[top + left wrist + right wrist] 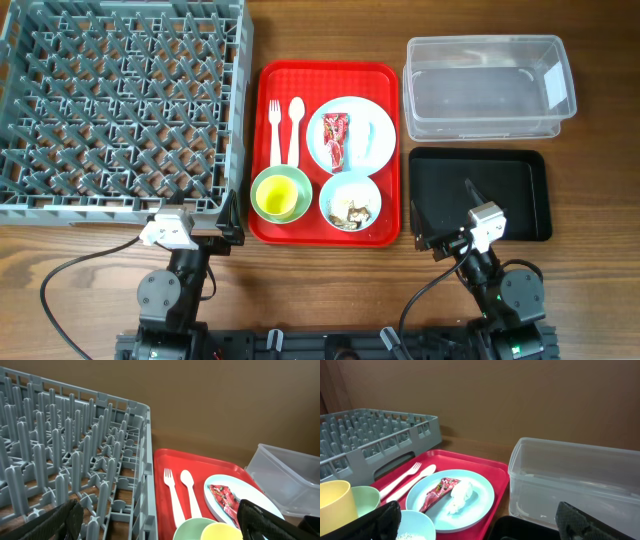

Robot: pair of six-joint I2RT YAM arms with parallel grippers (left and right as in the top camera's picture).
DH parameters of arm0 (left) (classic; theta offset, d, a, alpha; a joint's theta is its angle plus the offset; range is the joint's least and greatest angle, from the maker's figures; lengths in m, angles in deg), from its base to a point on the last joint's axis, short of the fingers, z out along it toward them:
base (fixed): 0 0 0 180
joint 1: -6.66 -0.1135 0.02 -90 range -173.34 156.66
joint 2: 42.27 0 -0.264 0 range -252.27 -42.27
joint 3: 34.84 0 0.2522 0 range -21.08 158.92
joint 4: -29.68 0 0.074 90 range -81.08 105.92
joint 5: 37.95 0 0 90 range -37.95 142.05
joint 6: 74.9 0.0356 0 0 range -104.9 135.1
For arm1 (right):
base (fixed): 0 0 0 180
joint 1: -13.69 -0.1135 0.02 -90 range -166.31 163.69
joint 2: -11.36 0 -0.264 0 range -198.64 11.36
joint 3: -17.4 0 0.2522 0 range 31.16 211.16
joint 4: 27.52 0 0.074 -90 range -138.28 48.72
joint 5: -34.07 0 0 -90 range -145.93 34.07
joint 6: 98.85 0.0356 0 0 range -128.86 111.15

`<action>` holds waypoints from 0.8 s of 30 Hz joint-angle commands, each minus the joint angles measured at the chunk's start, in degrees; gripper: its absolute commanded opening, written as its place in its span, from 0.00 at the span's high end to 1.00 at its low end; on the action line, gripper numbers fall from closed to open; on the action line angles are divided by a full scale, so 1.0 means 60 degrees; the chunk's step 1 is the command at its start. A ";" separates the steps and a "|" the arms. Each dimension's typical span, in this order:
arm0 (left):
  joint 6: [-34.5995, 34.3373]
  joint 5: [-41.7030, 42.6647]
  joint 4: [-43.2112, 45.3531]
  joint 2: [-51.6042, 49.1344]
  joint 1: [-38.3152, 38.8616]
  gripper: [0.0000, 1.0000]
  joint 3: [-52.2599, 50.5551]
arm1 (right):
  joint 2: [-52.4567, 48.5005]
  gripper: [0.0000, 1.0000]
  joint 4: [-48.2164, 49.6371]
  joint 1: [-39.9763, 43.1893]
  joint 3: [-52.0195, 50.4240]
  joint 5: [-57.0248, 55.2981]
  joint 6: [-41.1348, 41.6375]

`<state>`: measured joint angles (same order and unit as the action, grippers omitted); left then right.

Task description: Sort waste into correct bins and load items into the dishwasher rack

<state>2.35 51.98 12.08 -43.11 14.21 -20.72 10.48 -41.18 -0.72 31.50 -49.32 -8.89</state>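
Note:
A red tray (266, 150) holds a pale blue plate (378, 148) with a red snack wrapper (335, 138) and a crumpled white wrapper (361, 140). It also holds a white fork (275, 130) and spoon (295, 126), a yellow-green cup (275, 198) inside a green bowl (291, 176), and a blue bowl (331, 192) with food scraps (352, 209). The grey rack (120, 105) is at the left. The clear tub (488, 85) and black tray (520, 190) are at the right. My left gripper (222, 222) is open below the rack's near corner. My right gripper (445, 215) is open over the black tray's near left edge.
The rack's near right wall (149, 470) stands close to the red tray (162, 475) in the left wrist view. In the right wrist view the clear tub (570, 480) rises behind the black tray (520, 527). A cable (80, 265) lies on the wooden table near the left arm.

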 commanded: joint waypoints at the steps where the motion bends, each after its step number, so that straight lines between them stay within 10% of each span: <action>1: 0.0055 0.0117 -0.0066 0.0076 0.0018 0.00 -0.0004 | 0.0015 0.00 0.0051 0.0051 -0.0007 -0.0098 0.0029; 10: -0.1082 0.1632 0.0084 -0.0095 0.0018 0.00 -0.0004 | 0.0015 0.00 0.0135 0.0047 -0.0007 0.0696 0.2193; 18: -0.3064 0.2291 0.5333 -0.0120 0.0018 0.00 0.0117 | -0.0018 0.00 0.0069 0.0047 0.1643 0.2801 0.2368; 24: -0.2914 0.2441 0.2641 -0.0699 0.0018 0.00 0.2266 | -0.2065 0.00 -0.2973 0.0047 0.5297 0.2790 0.0871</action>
<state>-14.79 65.31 33.94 -44.70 14.21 -15.01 4.97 -54.18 -0.72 54.65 -33.87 1.49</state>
